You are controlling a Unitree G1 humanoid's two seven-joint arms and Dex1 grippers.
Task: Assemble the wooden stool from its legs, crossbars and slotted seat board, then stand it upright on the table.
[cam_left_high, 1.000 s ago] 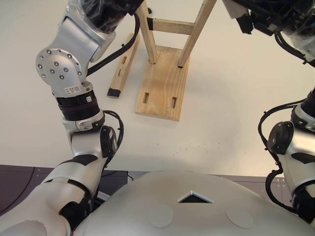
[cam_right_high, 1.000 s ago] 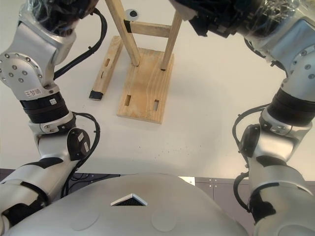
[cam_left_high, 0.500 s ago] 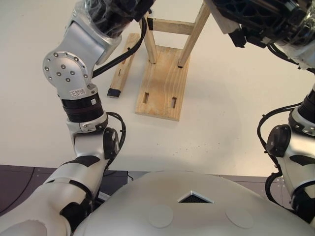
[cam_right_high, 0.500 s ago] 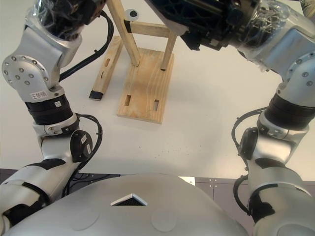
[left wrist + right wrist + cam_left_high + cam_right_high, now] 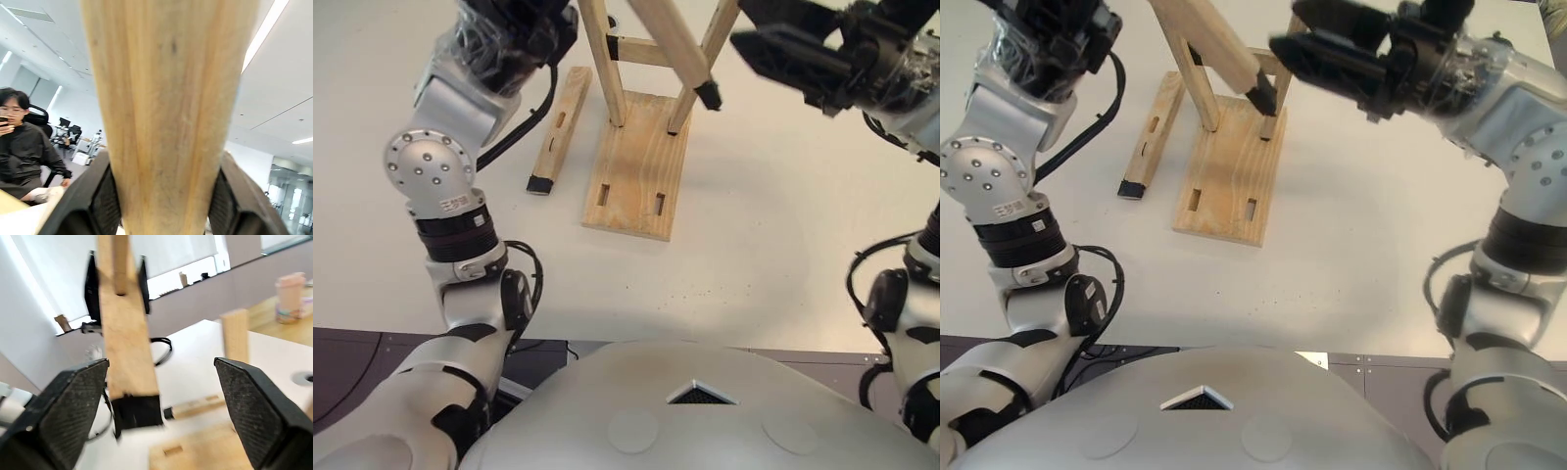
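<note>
The left gripper [image 5: 166,196] was clamped on a wooden leg [image 5: 674,44], holding it in the air above the far end of the seat board [image 5: 631,181]. The board lay flat on the table [image 5: 783,225]. The leg's long axis slanted down from the left gripper toward the board's right side, and its black-capped end [image 5: 709,95] hung high above the wood.

The right gripper [image 5: 1288,29] hovered off the board's far right corner, near that capped end. Its jaws were spread wide and held nothing, and they pointed along the table at the cap. This made it the nearer free claw for steadying or taking over the low end, since the leg lay straight ahead of its opening.

A frame of two legs joined by a crossbar [image 5: 607,69] stood on the board's far end, right behind the held leg. The two slots at the board's near end were open. Another leg [image 5: 558,127] lay flat just beside the board's left edge, roughly parallel to it.
</note>
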